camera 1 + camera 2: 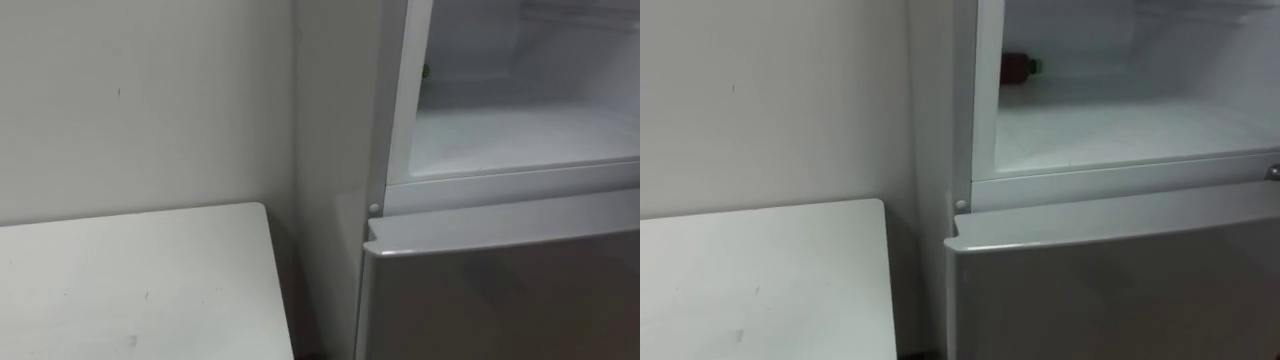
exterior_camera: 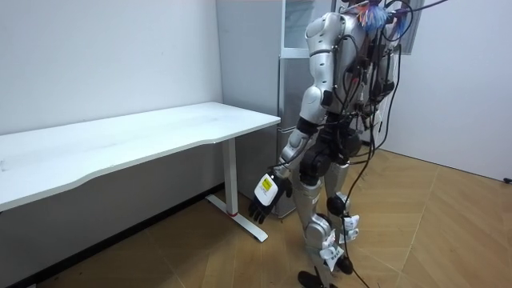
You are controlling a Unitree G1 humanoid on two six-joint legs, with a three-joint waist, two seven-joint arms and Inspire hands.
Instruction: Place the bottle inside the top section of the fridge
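Bottle lies on its side at the back-left corner of the upper fridge shelf, with no hand on it. Placement looks done. Left hand hangs by the robot's side, fingers relaxed, empty. The compartment stands open, so closing it may be left.

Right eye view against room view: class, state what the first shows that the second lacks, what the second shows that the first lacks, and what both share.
The right eye view gives the inside of the open upper compartment, with the bottle lying on its side at its left. The room view gives the robot standing before the fridge, its left hand hanging open beside the white table, and the wooden floor. Both share that table and the fridge.
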